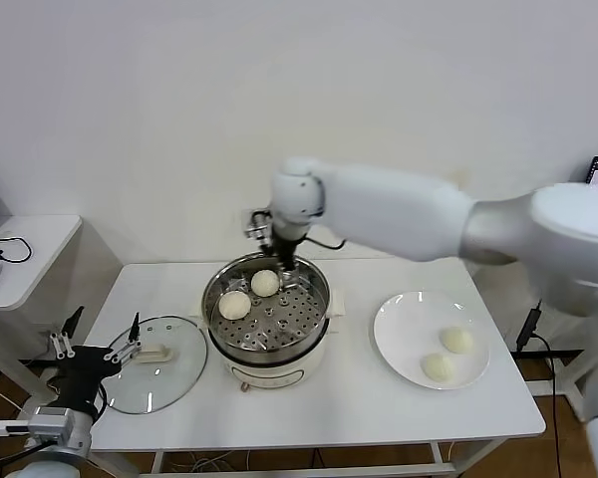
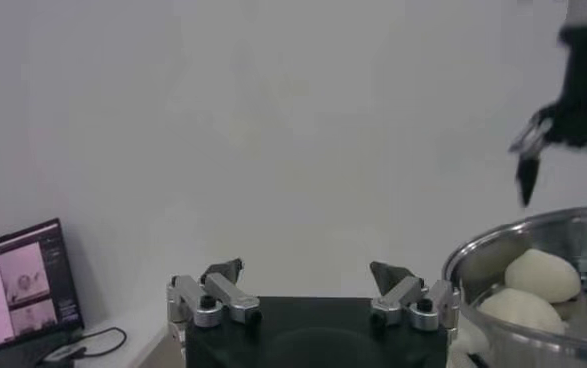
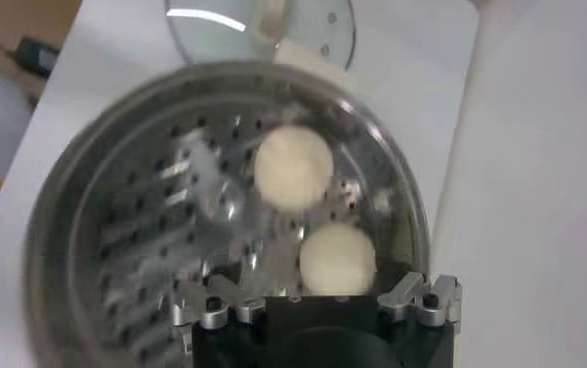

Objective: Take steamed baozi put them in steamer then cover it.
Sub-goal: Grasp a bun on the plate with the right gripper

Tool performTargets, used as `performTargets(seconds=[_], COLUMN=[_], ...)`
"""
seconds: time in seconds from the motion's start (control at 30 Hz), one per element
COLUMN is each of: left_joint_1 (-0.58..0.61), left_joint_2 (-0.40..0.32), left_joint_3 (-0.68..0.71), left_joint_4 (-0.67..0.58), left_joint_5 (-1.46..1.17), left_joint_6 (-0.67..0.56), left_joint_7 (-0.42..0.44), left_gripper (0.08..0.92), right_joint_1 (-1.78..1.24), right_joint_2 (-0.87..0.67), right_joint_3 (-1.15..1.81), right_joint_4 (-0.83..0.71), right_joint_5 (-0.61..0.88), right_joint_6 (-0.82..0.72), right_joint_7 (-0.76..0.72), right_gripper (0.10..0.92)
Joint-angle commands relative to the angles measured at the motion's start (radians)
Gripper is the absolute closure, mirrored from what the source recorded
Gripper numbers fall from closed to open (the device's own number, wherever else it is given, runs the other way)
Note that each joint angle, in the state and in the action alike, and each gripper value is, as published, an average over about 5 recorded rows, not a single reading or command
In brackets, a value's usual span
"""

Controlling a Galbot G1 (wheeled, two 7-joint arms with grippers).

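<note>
now right gripper (image 1: 282,261) jaws spread above steamer (image 1: 266,309); two steamed baozi (image 1: 264,283) inside; left gripper (image 1: 98,344) spread, idle.

Steamer (image 1: 267,317): shiny polished metal pot, perforated tray, on glossy white plastic base. Baozi (image 1: 235,305): smooth matt cream dough. Lid (image 1: 157,376) at table's left edge: clear glossy glass. Plate (image 1: 399,329): smooth white. Table (image 1: 359,408): matt white.

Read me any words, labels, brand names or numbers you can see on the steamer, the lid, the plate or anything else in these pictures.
None can be read.
Steamer: no label visible on its white base.
Glass lid: no markings visible.
Plate: plain.
Laptop screen: shows pictures; any text is too small to read.
</note>
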Motion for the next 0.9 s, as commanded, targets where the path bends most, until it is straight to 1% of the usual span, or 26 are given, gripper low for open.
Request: performTargets(seconds=[0.03, 0.17, 0.3, 0.4, 0.63, 0.9], left_joint_1=[0.001, 0.002, 0.001, 0.003, 0.013, 0.019], left_joint_2=[0.003, 0.008, 0.008, 0.005, 0.004, -0.004], left_joint_3=[0.004, 0.009, 0.016, 0.025, 0.026, 0.028], left_joint_4=[0.003, 0.007, 0.016, 0.018, 0.025, 0.028], left_joint_5=[0.001, 0.002, 0.005, 0.012, 0.02, 0.027], left_joint_6=[0.001, 0.001, 0.001, 0.001, 0.001, 0.003], left_joint_7=[0.001, 0.001, 0.001, 0.001, 0.002, 0.002], left_gripper=[0.177, 0.177, 0.177, 0.177, 0.177, 0.177], right_joint_1=[0.125, 0.093, 0.012, -0.086, -0.391, -0.677], right_joint_2=[-0.392, -0.56, -0.706, -0.78, -0.862, -0.888], right_joint_3=[-0.044, -0.043, -0.006, 0.053, 0.298, 0.473], right_joint_4=[0.277, 0.352, 0.38, 0.388, 0.382, 0.365], right_joint_5=[-0.048, -0.107, -0.188, -0.246, -0.388, -0.478], right_joint_6=[0.069, 0.095, 0.13, 0.155, 0.222, 0.243], right_joint_7=[-0.091, -0.104, -0.114, -0.119, -0.137, -0.141], right_gripper=[0.202, 0.203, 0.202, 0.203, 0.203, 0.202])
